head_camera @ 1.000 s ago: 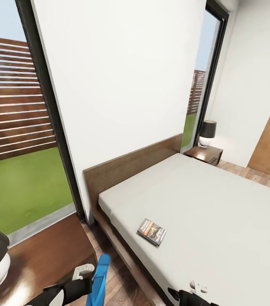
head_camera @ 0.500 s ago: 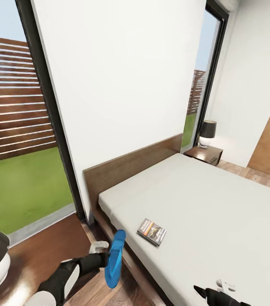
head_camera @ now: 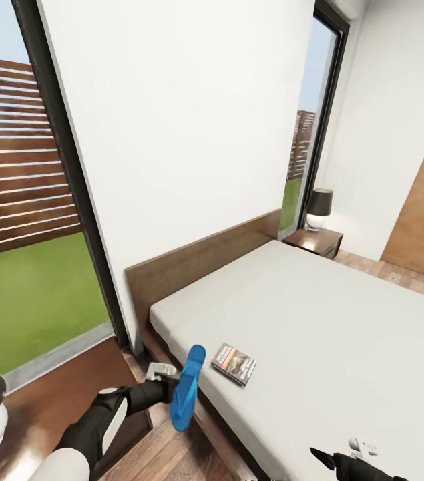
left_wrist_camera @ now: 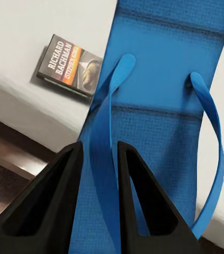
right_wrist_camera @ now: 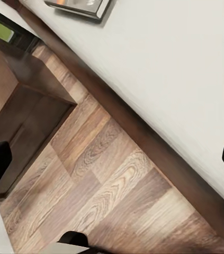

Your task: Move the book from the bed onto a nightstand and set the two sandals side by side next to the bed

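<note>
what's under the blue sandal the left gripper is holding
The sandal hangs over the bed edge and wood floor. The book lies beside it. Whatever sits directly beneath is hidden.

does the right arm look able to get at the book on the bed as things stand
Probably yes: the right claw is open and empty beside the bed, and only bare mattress lies between it and the book.

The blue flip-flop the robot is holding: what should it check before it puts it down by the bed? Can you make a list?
1. Left gripper has the sandal by its strap, jaws closed on it: ok.
2. Sandal over bare floor beside the bed: not ok, it hangs across the bed's edge.
3. Book out of the sandal's way: ok, it lies apart on the mattress.
4. Where the second sandal is: cannot tell.
5. Right gripper free to help: ok, jaws open, nothing held.
</note>
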{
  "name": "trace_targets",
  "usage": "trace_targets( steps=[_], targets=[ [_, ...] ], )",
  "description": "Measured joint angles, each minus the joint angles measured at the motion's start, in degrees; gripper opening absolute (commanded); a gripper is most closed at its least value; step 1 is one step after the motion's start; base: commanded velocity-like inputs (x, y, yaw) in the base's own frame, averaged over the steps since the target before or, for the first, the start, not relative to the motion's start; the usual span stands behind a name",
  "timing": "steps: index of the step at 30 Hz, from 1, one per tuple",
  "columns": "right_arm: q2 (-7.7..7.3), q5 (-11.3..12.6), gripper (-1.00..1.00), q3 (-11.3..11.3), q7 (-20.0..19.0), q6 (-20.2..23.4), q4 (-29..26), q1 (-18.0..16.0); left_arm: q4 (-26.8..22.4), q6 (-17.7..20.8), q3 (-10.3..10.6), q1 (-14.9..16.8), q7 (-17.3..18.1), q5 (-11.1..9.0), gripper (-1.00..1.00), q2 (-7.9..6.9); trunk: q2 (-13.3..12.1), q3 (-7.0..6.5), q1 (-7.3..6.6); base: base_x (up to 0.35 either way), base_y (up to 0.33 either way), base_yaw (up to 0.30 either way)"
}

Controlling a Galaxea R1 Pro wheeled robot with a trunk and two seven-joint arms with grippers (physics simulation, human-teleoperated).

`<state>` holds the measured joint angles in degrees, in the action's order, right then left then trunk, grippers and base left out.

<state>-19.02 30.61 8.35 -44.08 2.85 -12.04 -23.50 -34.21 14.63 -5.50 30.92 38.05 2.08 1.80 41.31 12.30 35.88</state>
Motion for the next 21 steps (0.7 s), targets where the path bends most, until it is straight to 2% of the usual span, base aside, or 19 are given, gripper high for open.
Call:
trace_targets(
  steps=[21],
  targets=[
    [0.07, 0.0, 1.00, 0.1, 0.1, -0.1, 0.0, 0.0, 0.0, -0.2, 0.2, 0.0, -0.3, 0.1, -1.00, -0.48, 0.0, -0.69, 0.00, 0.000, 0.000, -0.279]
  ],
)
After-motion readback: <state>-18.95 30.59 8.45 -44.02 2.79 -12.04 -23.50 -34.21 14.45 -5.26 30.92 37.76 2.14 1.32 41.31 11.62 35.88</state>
